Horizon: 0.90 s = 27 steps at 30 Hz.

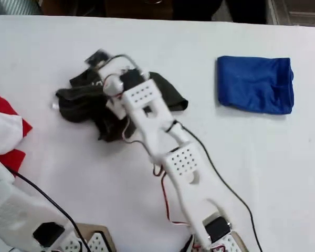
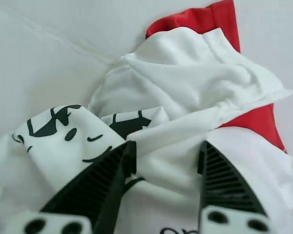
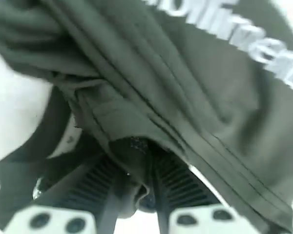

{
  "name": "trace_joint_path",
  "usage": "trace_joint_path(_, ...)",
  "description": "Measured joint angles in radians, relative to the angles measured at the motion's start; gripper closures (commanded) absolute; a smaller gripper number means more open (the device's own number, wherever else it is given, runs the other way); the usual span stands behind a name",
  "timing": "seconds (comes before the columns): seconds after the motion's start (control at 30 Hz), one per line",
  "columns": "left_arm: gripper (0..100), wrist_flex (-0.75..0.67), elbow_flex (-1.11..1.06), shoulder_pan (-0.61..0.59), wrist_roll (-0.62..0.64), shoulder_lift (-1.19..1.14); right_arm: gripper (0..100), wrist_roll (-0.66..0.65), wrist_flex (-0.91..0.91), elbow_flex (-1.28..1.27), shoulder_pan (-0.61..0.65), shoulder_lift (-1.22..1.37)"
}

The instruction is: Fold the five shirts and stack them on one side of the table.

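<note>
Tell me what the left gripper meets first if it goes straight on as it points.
Most likely the white shirt: its bunched cloth lies right ahead of the left gripper, jaws open, before the red shirt.

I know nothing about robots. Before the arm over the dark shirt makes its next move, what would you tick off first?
1. Right gripper has hold of the dark shirt: ok, cloth is pinched between its shut fingers.
2. Dark shirt folded: not ok, it is crumpled.
3. Blue shirt folded and out of the way: ok, it lies apart.
4. Left gripper free: ok, it is open over the white shirt.
5. White shirt and red shirt folded: not ok, they are bunched together.
6. Five shirts present: cannot tell.
</note>
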<state>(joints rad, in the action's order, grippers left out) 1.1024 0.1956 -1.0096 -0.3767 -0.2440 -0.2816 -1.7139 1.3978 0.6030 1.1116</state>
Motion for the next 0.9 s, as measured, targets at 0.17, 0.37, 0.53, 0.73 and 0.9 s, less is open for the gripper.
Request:
trace_joint_path(0.17,77,0.0,-0.006,0.011,0.0,0.0,97.8,-0.028,-0.031,0.092,-0.044,-0.018)
trace_joint_path(0.37,77,0.0,-0.006,0.02,0.0,0.0,97.9,-0.044,-0.032,0.097,-0.046,-0.166)
trace_joint_path(0.53,77,0.038,-0.006,0.034,0.0,0.0,97.8,-0.046,-0.032,-0.034,-0.054,-0.404)
trace_joint_path(0.73,77,0.149,-0.006,0.114,0.0,0.0,97.8,-0.104,-0.032,-0.451,-0.052,-0.786)
trace_joint_path(0.9,77,0.216,-0.006,0.193,0.0,0.0,97.8,-0.235,-0.032,-0.85,-0.072,-1.142)
